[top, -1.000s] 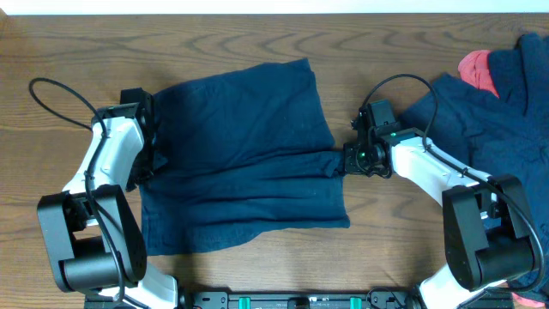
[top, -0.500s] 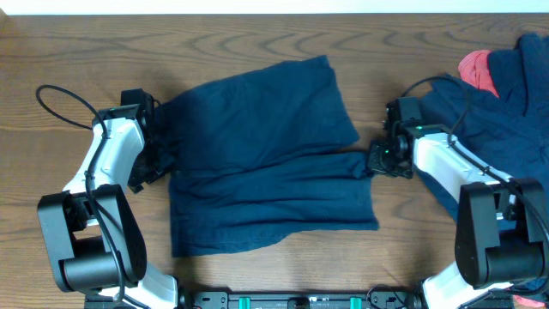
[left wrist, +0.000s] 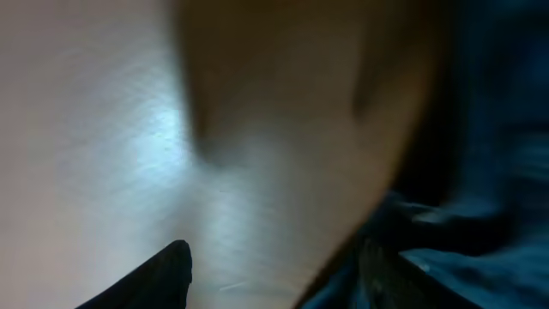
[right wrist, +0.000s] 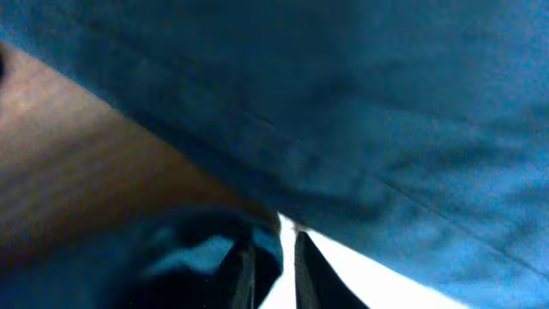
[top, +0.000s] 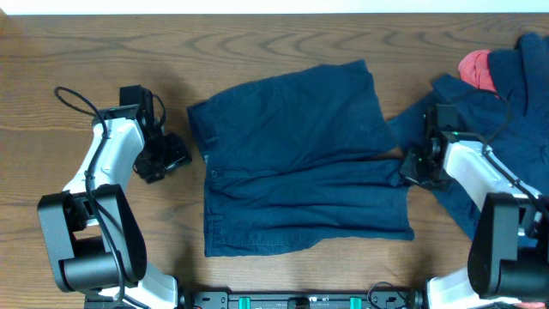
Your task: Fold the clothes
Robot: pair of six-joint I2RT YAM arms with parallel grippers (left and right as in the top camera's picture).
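Navy shorts lie flat on my table. Left gripper is spread, clear of them. Right gripper is at their right edge; I cannot tell whether it pinches.

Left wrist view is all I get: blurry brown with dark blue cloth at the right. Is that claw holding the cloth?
Observer: No. Overhead, the left gripper sits over bare table, just clear of the left edge of the shorts, with its fingers apart.
Operator: Where's the other claw?
Observer: The right gripper is at the shorts' right edge, between the two leg ends. Whether it pinches cloth, I can't tell.
Operator: Any more clothes?
Observer: Yes, a dark blue heap with a pink-red piece lies at the table's far right.
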